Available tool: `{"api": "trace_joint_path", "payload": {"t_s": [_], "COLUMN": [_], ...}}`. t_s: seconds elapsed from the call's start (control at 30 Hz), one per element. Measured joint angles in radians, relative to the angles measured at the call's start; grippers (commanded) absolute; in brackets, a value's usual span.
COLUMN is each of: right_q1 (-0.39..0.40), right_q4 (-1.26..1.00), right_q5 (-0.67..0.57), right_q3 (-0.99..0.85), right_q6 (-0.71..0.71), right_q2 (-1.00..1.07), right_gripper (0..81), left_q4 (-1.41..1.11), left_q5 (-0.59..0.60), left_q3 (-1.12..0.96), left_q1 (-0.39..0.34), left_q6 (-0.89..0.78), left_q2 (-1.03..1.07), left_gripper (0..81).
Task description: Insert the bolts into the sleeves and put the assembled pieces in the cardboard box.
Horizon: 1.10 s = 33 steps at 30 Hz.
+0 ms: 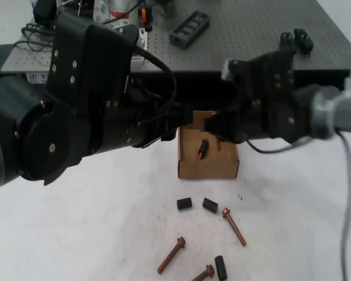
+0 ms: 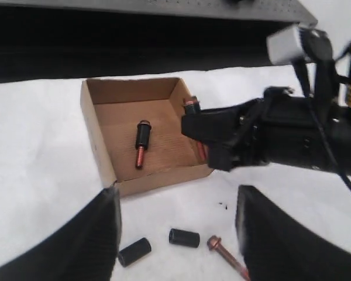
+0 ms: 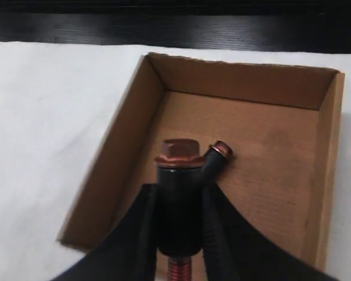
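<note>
Bolt (image 3: pixel 176 151) in sleeve (image 3: pixel 178 205), between right fingers (image 3: pixel 137 234), over cardboard box (image 3: pixel 240 82)

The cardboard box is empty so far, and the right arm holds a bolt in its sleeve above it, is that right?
Not quite: the cardboard box is not empty. One assembled piece already lies inside, as the left wrist view shows. The right end effector does hold a sleeved bolt above it.

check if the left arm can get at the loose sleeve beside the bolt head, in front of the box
Probably yes: the left gripper is open and points toward the sleeve, which lies bare on the cloth. The right gripper, shut on an assembled piece, hangs over the cardboard box.
</note>
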Motion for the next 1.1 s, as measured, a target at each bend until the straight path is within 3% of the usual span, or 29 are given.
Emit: {"api": "trace_joint_path", "payload": {"t_s": [0.23,0.47,0.53,0.7,0.77,0.97,1.1], "right_q1": [0.0,0.0,0.0,-0.003,-0.003,0.012,0.058], "right_q4": [0.133,0.159,0.155,0.147,0.261,0.566,0.664], "right_q5": [0.019,0.021,0.018,-0.056,-0.084,-0.044,0.002], "right_q3": [-0.159,-0.165,-0.171,-0.169,-0.171,-0.145,-0.04], "right_q6": [0.0,-0.001,-0.001,-0.005,-0.049,-0.149,-0.184], "right_q2": [0.158,0.179,0.179,0.117,-0.017,-0.213,-0.215], "right_gripper": [0.9,30.5,34.5,33.9,33.9,33.9,33.9], "left_q4": [0.021,0.023,0.025,0.025,0.025,0.025,0.025], "left_q5": [-0.005,-0.011,-0.011,-0.011,-0.011,-0.011,-0.011], "left_q3": [0.0,0.0,0.0,0.0,0.0,0.0,0.0], "left_q1": [0.005,0.005,0.005,0.005,0.008,0.008,0.014], "left_q6": [0.019,0.027,0.03,0.034,0.045,0.056,0.063], "left_q2": [0.0,0.0,0.0,0.0,0.0,0.0,0.0], "left_gripper": [41.2,41.2,41.2,41.2,41.2,41.2,41.2]}}
